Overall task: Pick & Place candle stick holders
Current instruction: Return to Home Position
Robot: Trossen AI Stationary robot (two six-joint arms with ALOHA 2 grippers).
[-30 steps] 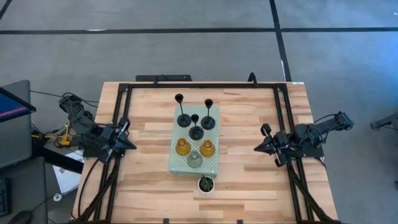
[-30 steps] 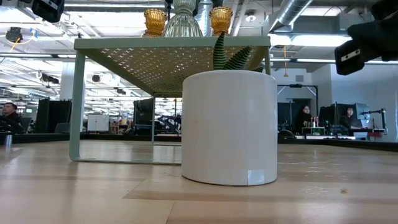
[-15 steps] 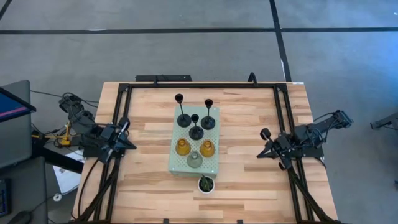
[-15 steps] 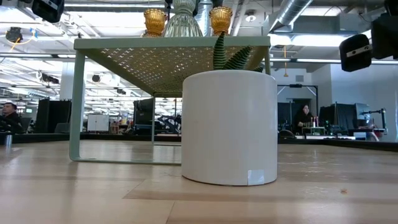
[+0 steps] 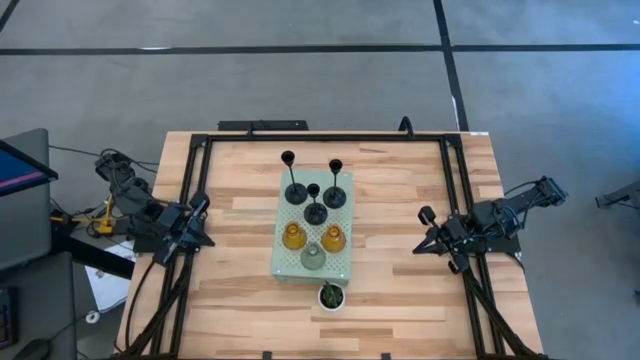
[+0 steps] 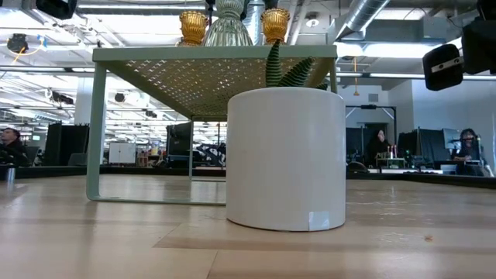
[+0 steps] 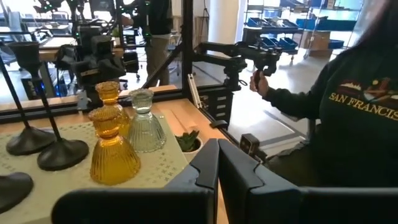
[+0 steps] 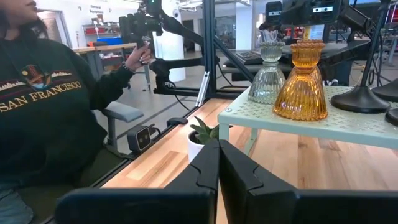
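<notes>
Six candle stick holders stand on their bases on the pale green perforated board (image 5: 312, 232) at the table's middle. Three are black with thin stems (image 5: 315, 210), two are amber glass (image 5: 292, 237) (image 5: 333, 238), and one is clear-grey glass (image 5: 313, 257). My left gripper (image 5: 203, 237) is shut and empty above the table's left side, pointing at the board. My right gripper (image 5: 422, 240) is shut and empty above the right side, also pointing at the board. The left wrist view shows an amber holder (image 7: 114, 155) and the clear one (image 7: 144, 121). The right wrist view shows the same two kinds (image 8: 303, 84) (image 8: 268, 71).
A small green plant in a white pot (image 5: 331, 296) stands at the board's near end and fills the low view (image 6: 285, 159). The board stands on thin legs (image 6: 94, 132). A person in a dark sweatshirt (image 7: 348, 106) sits beyond the table's near edge.
My right gripper has shifted a little toward the table's near edge. My left gripper has shifted slightly. The holders and the board have stayed where they were.
</notes>
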